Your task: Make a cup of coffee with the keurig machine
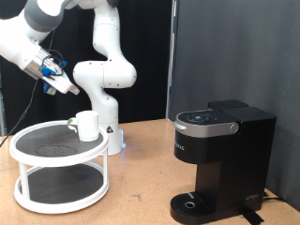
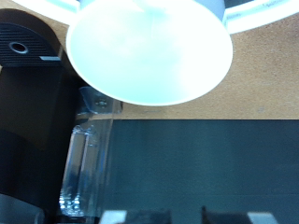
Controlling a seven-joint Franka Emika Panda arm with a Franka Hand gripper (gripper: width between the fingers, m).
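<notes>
The cup (image 1: 87,125), a small white mug, stands upright on the top shelf of a round two-tier rack (image 1: 28,145) at the exterior view's left. My gripper (image 1: 67,86) hangs in the air above the cup and a little to its left, apart from it, open and empty. In the wrist view the cup (image 2: 149,51) shows as a large blurred pale disc, and only the gripper's fingertips (image 2: 113,217) show at the picture's edge. The keurig machine (image 1: 220,155) stands on the table at the exterior view's right, its lid down. It also shows in the wrist view (image 2: 28,103).
The arm's white base (image 1: 105,94) stands behind the rack. A black curtain (image 1: 225,47) closes off the back. The wooden table (image 1: 141,187) runs between the rack and the machine. The machine's clear water tank (image 2: 82,159) shows in the wrist view.
</notes>
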